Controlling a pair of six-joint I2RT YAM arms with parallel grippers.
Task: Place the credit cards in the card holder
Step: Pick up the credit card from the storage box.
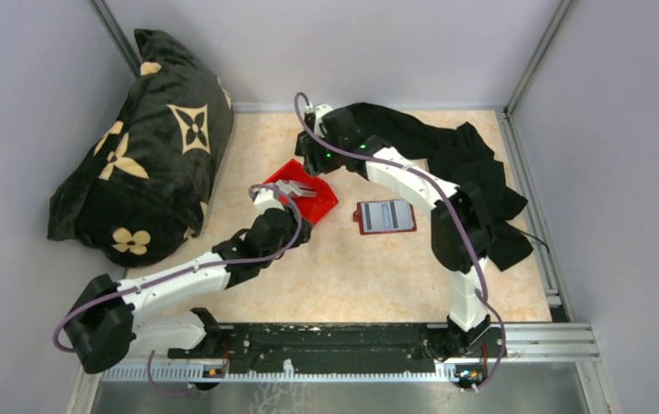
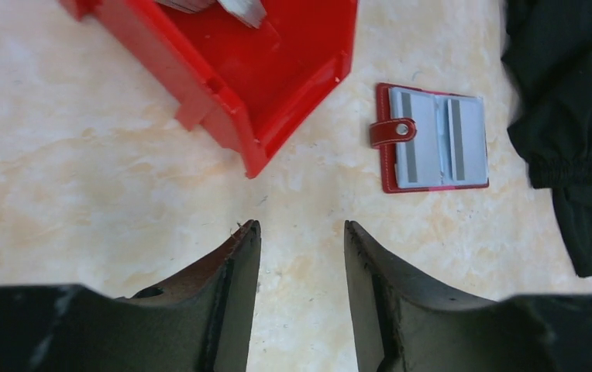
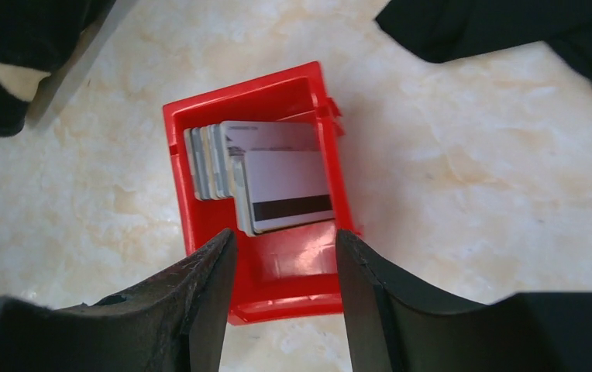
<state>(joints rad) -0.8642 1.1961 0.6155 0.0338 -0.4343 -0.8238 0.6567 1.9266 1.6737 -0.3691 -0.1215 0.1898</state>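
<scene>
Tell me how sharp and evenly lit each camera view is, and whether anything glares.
Top external: soft even light, no glare, black cloth loses detail. Left wrist: card holder sharp, its own fingers dark. Right wrist: credit cards in the red bin crisp.

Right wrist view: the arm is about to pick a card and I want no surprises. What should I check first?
1. Pale grey credit cards stacked inside the bright red plastic bin, top one exposed: ok.
2. Right gripper open and empty, above the bin: ok.
3. Left gripper open and empty: ok.
4. Dark red leather card holder lying open, pale pockets facing up: ok.
5. Free pocket in the card holder: cannot tell.
6. Black cloth apart from the card holder: ok.
</scene>
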